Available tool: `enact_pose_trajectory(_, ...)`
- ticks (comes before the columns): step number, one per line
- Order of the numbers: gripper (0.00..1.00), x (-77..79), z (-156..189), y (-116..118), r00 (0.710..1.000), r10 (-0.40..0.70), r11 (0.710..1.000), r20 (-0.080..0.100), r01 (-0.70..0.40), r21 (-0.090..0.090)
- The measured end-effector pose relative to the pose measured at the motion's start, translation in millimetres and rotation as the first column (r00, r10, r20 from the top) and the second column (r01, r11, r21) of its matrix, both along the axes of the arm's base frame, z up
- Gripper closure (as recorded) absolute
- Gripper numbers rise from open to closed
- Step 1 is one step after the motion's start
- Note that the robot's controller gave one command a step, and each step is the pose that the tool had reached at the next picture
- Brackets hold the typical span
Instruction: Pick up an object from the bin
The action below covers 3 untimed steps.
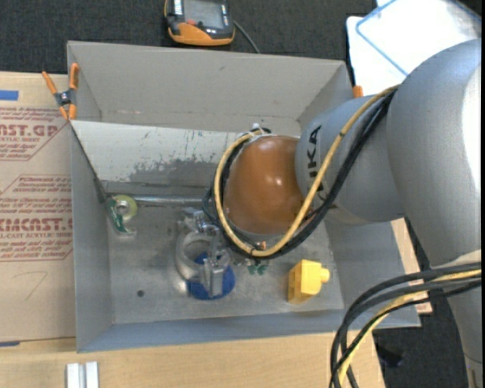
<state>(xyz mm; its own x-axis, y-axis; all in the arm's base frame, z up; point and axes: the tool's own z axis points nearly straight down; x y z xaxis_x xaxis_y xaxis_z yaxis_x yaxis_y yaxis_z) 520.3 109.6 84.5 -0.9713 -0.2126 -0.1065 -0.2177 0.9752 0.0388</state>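
1. Count of robot parts. You saw one arm [412,152] reaching into one grey metal bin [202,83] from the right of the camera view. It carried one orange-brown wrist cover [263,186]. One bundle of yellow and black cables [223,186] looped around that cover.

2. Count of loose things. You counted four on the bin floor:
- one blue round item [202,289], at the front middle of the floor;
- one clear rounded item [187,253], touching the blue one on its rear side; its kind could not be told;
- one roll of pale green tape [123,210], lying flat near the left wall, well apart from the rest;
- one yellow block [307,280], near the front right corner, apart from the blue item.

3. Task's thing. The jaws were low over the blue round item, and their metal parts covered its middle. The item looked flat and disc-like, deep blue, with only its front arc in sight. It lay just below the wrist cover, between the tape roll and the yellow block.

4. State of the jaws. You could not tell whether the jaws were released or clenched, because the wrist cover and the clear item hid the tips. You could not confirm that anything sat between them.

5. Outside the bin. One orange and black device [196,18] lay beyond the rear wall.
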Motion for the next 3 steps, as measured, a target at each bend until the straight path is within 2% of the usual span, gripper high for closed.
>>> enact_pose_trajectory(3, 1.00, -0.1, -0.4, -0.2, 1.000, 0.000, 1.000, 0.000, 0.000, 0.000)
